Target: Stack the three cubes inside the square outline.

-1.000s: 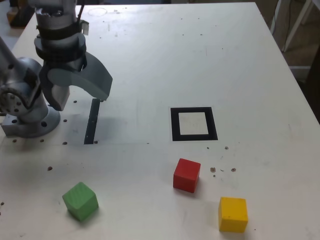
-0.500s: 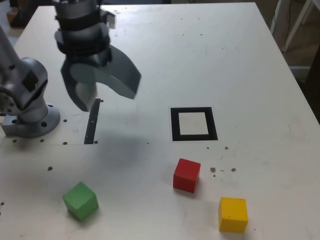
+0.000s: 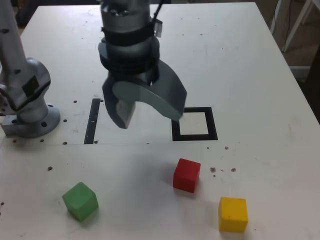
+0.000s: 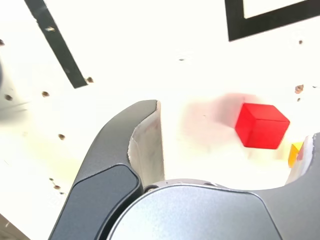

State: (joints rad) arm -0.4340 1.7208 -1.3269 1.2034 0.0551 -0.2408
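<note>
The hand [image 3: 150, 114] hangs spread and empty above the worktop [image 3: 240, 65], beside the square outline [image 3: 194, 124]. The red cube [image 3: 186, 175], yellow cube [image 3: 233, 214] and green cube [image 3: 80, 200] rest apart outside it.

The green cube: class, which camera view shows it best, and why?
The exterior view: the green cube sits whole and unobstructed near the lower left of that view. The wrist view does not show it at all, only the red cube and a sliver of yellow.
</note>
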